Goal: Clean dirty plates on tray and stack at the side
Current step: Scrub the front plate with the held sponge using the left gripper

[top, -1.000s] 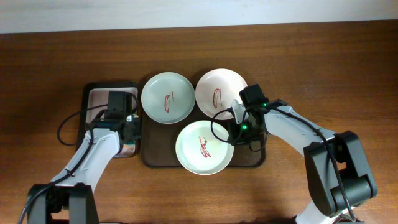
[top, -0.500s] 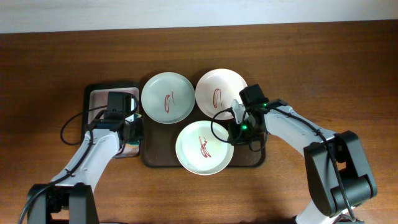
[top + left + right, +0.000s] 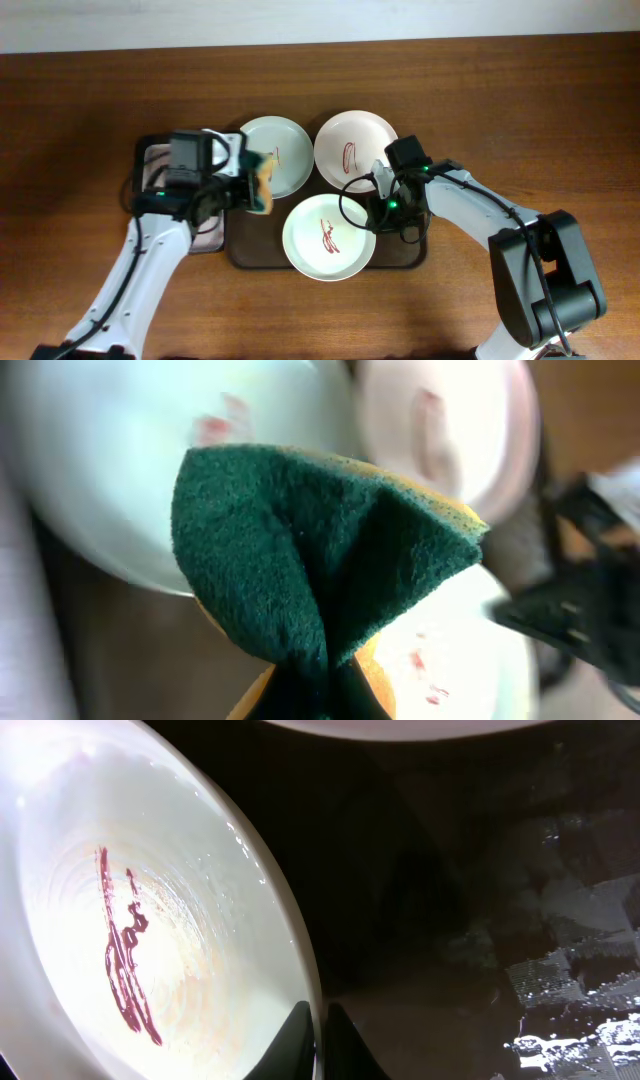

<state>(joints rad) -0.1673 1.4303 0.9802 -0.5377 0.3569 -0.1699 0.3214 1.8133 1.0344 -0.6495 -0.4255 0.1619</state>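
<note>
Three dirty plates lie on the dark brown tray [image 3: 238, 255], each with a red smear: a back left plate [image 3: 285, 150], a back right white plate [image 3: 355, 150] and a front plate [image 3: 328, 238]. My left gripper [image 3: 258, 188] is shut on a green and yellow sponge [image 3: 310, 550] and holds it over the near edge of the back left plate [image 3: 90, 470]. My right gripper [image 3: 378, 214] is shut on the right rim of the front plate [image 3: 150, 910], with one finger on each side of the rim [image 3: 321, 1030].
A smaller black-rimmed pinkish tray [image 3: 150, 160] sits left of the brown tray, partly under my left arm. Bare wooden table [image 3: 520, 110] lies to the right, left and front. A pale wall edge runs along the back.
My left gripper has lifted the sponge off the small tray and moved right, over the back left plate. The right arm and the plates have not moved.
</note>
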